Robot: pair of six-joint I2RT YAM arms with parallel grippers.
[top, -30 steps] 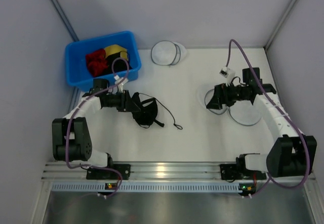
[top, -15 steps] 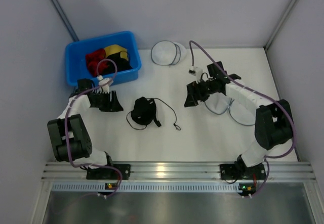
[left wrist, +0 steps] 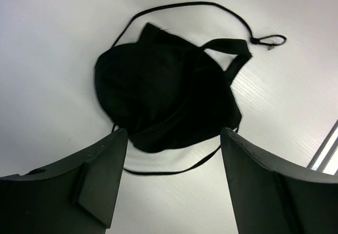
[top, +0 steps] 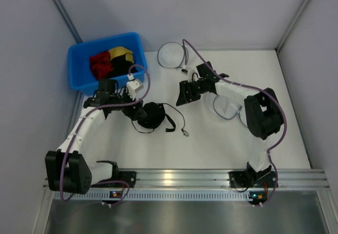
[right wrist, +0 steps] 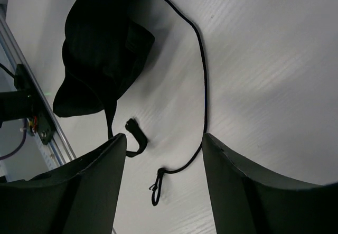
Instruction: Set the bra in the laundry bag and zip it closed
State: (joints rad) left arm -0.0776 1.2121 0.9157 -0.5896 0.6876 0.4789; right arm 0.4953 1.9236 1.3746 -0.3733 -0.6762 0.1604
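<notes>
Left gripper (left wrist: 173,134) is wide open, and its two dark fingers (left wrist: 100,176) stand well apart with nothing between the pads. The bra (left wrist: 166,99) lies flat on the white table (top: 211,149), bunched into a dark mound just beyond the fingertips. Its near edge dips into the gap between them, but whether fabric and fingers touch cannot be told. One thin strap loops out from the far side of the mound, away from the fingers, and ends in a small knotted loop; another runs along the near edge, right across the gap. Over to the right gripper (right wrist: 163,139): it is open too, jaws spread and holding nothing. From its wrist camera the bra sits beyond the fingertips and off to one side. A long thin strap curves down from the bra into the space between the two fingers (right wrist: 79,192) and ends in a small knotted loop there. In the overhead view the two grippers face each other across the bra, the left one right at the fabric, the right one near but apart from it. The laundry bag (top: 228,109) lies behind the right gripper's fingers, under that arm. Its thin dark hoops show side by side, and the zip is too small to make out. Far beyond both sets of fingertips sit a round mesh case (top: 170,55) and a blue bin (top: 79,78) holding a red garment (top: 99,64) and a yellow-and-black garment (top: 120,53).
</notes>
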